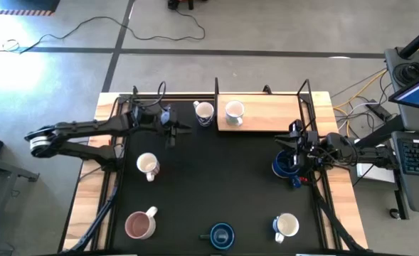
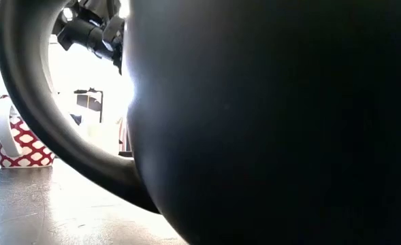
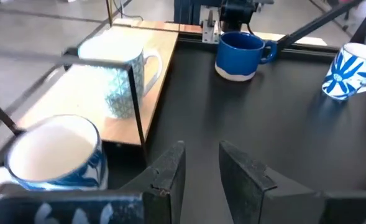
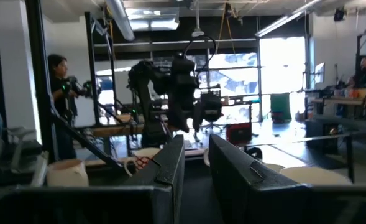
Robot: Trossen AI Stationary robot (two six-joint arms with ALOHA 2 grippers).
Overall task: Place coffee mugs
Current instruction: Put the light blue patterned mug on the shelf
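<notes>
L gripper (image 1: 172,128) hovering near the blue-patterned mug (image 1: 203,112) just off the wooden shelf (image 1: 266,114), fingers slightly apart, empty. R gripper (image 1: 293,142) over the dark blue mug (image 1: 286,165) at the mat's right edge, fingers w/ small gap, nothing pinched.

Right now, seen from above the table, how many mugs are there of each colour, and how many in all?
white or white-patterned mugs: 4
dark blue mugs: 2
pink mug: 1
Total in view: 7
</notes>
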